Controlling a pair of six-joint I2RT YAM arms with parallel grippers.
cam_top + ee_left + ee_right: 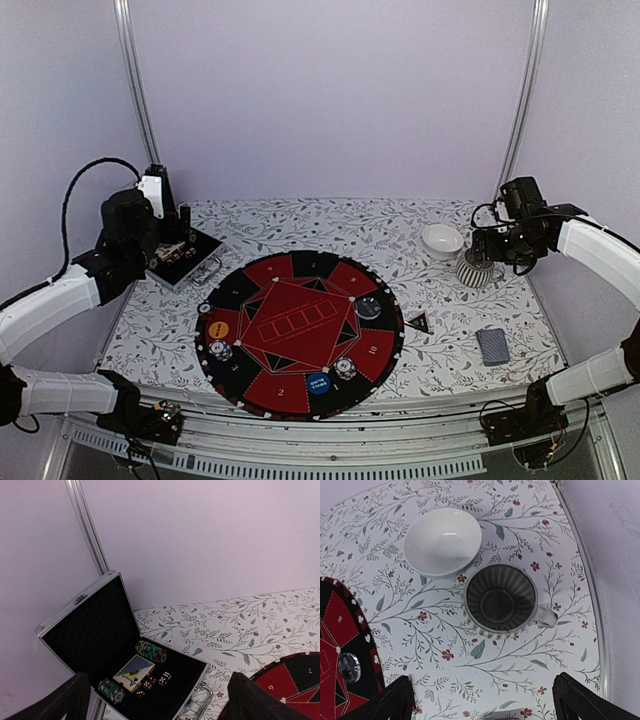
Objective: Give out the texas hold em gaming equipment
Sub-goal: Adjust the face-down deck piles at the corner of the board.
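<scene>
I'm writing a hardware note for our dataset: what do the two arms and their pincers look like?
The left arm and right arm share white shells on the links, black joints and black bases. A black cable loops above the left arm. The left pincer and right pincer have plain black fingers; no markings show.

Round mat (335, 645) mostly beyond the edge in both wrist views.

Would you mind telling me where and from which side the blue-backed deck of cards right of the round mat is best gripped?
Probably across its two long edges, coming straight down from above. The deck of cards lies flat on the floral tablecloth, slightly turned, with bare cloth all round it, so its short width is the easier span.
</scene>
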